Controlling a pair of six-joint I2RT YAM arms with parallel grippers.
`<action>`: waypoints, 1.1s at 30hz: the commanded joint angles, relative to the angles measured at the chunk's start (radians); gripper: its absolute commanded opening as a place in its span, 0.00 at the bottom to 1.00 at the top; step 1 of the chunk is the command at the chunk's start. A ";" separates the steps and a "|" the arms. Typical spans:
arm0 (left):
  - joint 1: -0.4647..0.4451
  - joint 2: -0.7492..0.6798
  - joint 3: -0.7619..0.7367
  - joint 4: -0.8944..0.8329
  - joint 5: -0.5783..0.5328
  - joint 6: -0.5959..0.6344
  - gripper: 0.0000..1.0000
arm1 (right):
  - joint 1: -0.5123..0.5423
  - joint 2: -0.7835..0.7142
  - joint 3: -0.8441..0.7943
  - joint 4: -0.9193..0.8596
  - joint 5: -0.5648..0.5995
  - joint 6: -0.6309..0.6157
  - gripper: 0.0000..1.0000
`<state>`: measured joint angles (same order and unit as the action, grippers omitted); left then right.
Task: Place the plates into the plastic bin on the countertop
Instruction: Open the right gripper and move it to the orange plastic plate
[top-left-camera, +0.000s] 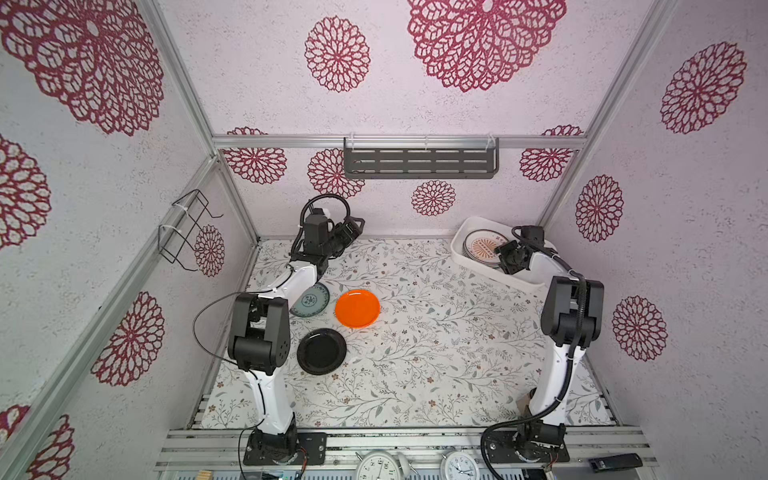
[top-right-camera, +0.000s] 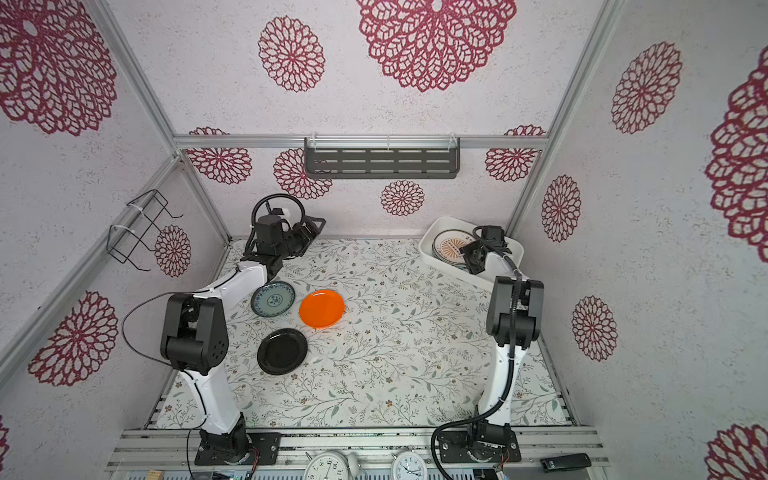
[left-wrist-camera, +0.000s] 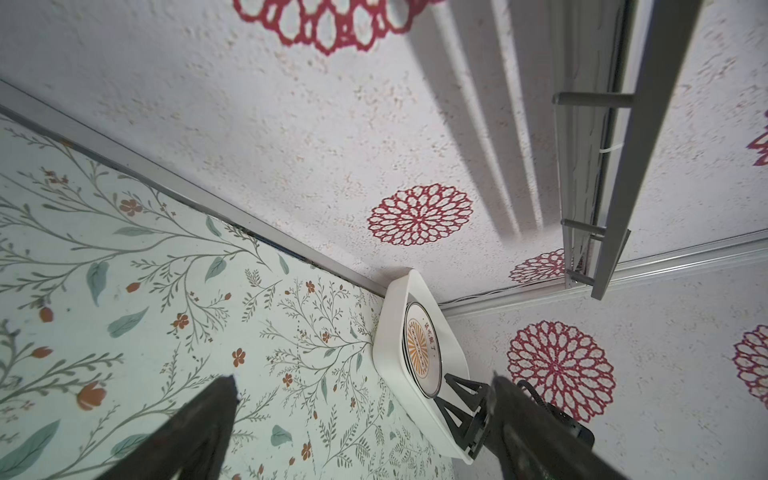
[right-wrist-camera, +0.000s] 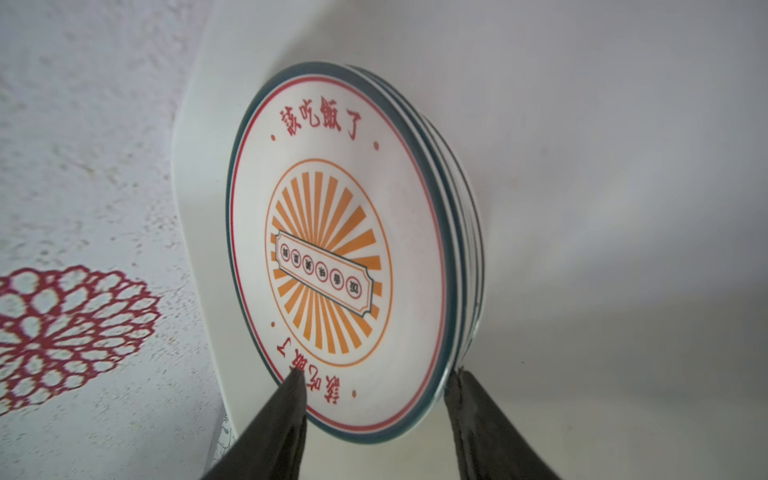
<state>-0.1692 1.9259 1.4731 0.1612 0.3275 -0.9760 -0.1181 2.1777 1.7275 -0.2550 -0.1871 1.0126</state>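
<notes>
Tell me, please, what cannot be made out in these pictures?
- How many plates are stacked in the plastic bin: right wrist view, rims overlap.
- Bin's near end: both top views, right arm covers it.
- Teal plate edge: a top view, left arm overlaps it.
- Clocks: both top views, cut by the bottom edge.

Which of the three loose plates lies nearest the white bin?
The plain orange plate; the teal patterned plate and black plate lie farther from the bin.
</notes>
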 joint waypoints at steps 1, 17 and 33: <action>0.014 -0.063 -0.024 -0.037 -0.025 0.034 0.97 | 0.001 -0.114 -0.027 0.022 0.020 -0.025 0.59; 0.118 -0.325 -0.255 -0.266 -0.108 0.087 0.97 | 0.149 -0.324 -0.194 0.156 0.025 -0.192 0.77; 0.356 -0.570 -0.543 -0.439 -0.095 0.083 0.97 | 0.430 -0.312 -0.225 0.375 -0.041 -0.241 0.95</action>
<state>0.1555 1.3872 0.9535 -0.2070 0.2356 -0.9047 0.2832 1.8706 1.4605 0.0574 -0.2123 0.7952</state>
